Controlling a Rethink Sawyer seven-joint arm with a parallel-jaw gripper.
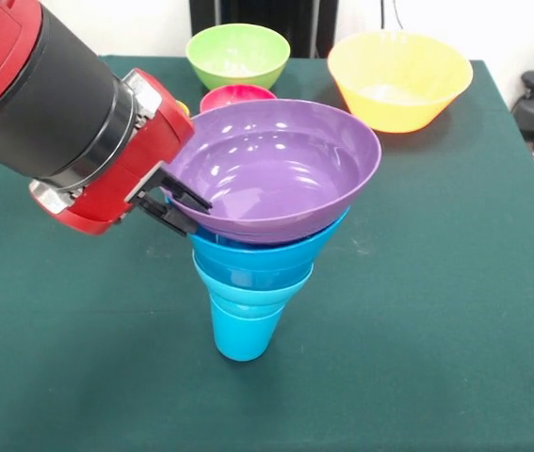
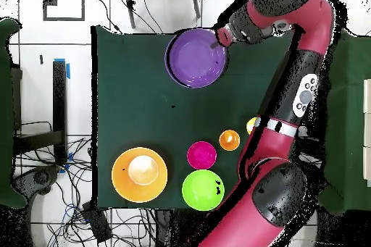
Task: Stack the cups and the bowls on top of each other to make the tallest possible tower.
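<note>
The tower (image 1: 257,273) stood near the middle of the green table (image 1: 436,311), a blue cup (image 1: 244,334) at its foot, blue bowls (image 1: 262,259) nested above it in widening order, and the purple bowl (image 1: 276,169) sitting on top — tilted a little toward the camera in the front view. The gripper (image 1: 174,202) was at the purple bowl's rim on the arm's side, its dark fingers (image 1: 186,193) set one above and one below the rim's edge; whether they pinched the bowl or only bracketed it could not be told. Off the stack, the yellow-orange bowl (image 1: 398,80) rested at the far side of the table, the green bowl (image 1: 237,55) beside it and the red bowl (image 1: 236,95) just in front of the green one. The overhead view showed an orange cup (image 2: 230,140) near the red bowl, and a yellow cup (image 2: 251,125) partly hidden by the arm. By my reckoning the job was well begun but not finished: the largest bowl was the obvious next tier, and the green and red bowls and two cups had no place yet. The narrow base made the whole thing look top-heavy, so the purple bowl would want settling level before anything wider went on.
</note>
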